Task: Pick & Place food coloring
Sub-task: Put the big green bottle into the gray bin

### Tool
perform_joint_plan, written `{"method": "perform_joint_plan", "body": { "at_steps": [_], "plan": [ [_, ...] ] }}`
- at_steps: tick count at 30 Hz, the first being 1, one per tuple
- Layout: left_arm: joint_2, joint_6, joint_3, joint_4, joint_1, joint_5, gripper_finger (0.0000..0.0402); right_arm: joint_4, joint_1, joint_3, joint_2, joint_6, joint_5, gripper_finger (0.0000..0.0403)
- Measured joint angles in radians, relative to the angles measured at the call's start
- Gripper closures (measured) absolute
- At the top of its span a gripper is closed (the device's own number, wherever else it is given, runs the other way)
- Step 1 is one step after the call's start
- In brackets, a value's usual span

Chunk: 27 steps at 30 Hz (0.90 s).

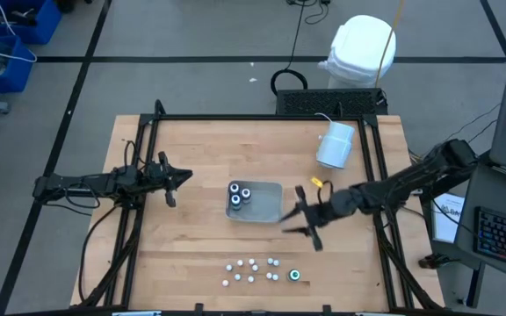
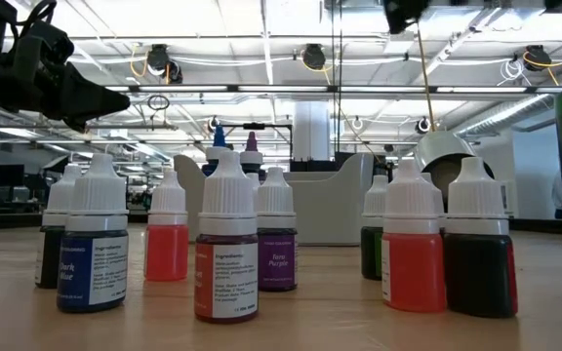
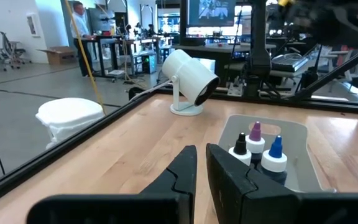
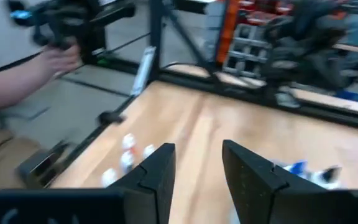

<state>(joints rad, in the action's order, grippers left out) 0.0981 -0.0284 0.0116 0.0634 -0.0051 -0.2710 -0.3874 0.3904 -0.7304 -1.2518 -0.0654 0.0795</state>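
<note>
Several tiny white-capped food coloring bottles (image 1: pixel 251 270) stand near the table's near edge, with a green-topped dark one (image 1: pixel 294 276) beside them. In the low view they stand upright in a scattered group. Three dark round bottles (image 1: pixel 238 194) stand in the grey tray (image 1: pixel 269 204); the left wrist view shows them too (image 3: pixel 257 149). My right gripper (image 1: pixel 307 219) is open, empty and raised between the tray and the small bottles, which show ahead of it (image 4: pixel 127 154). My left gripper (image 1: pixel 174 184) waits left of the tray, fingers (image 3: pixel 201 165) almost together and empty.
A big white cylinder on a stand (image 1: pixel 336 144) sits at the table's far right, also in the left wrist view (image 3: pixel 188 78). Bare wood lies between tray and small bottles. A person's hand (image 4: pixel 23 78) shows beyond the table edge in the right wrist view.
</note>
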Motion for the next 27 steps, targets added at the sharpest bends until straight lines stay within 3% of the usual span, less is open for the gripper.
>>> {"method": "perform_joint_plan", "body": {
  "at_steps": [7, 19, 25, 27],
  "plan": [
    [0.0, -0.003, 0.0, -0.001, 0.0, 0.0, 0.0362, -0.291, 0.116, 0.152, -0.044, -0.003, 0.035, 0.0239],
    [0.0, -0.003, 0.0, -0.002, 0.0, 0.0, 0.0362, -0.34, 0.17, 0.201, -0.165, 0.081, 0.076, 0.0125],
    [0.0, -0.007, 0.0, -0.005, 0.0, 0.0, 0.0362, -0.436, 0.195, 0.2, -0.237, 0.089, -0.078, 0.0101],
    [0.0, -0.007, 0.0, -0.005, 0.0, 0.0, 0.0362, -0.44, 0.213, 0.2, -0.245, 0.091, -0.081, 0.0101]
  ]
}}
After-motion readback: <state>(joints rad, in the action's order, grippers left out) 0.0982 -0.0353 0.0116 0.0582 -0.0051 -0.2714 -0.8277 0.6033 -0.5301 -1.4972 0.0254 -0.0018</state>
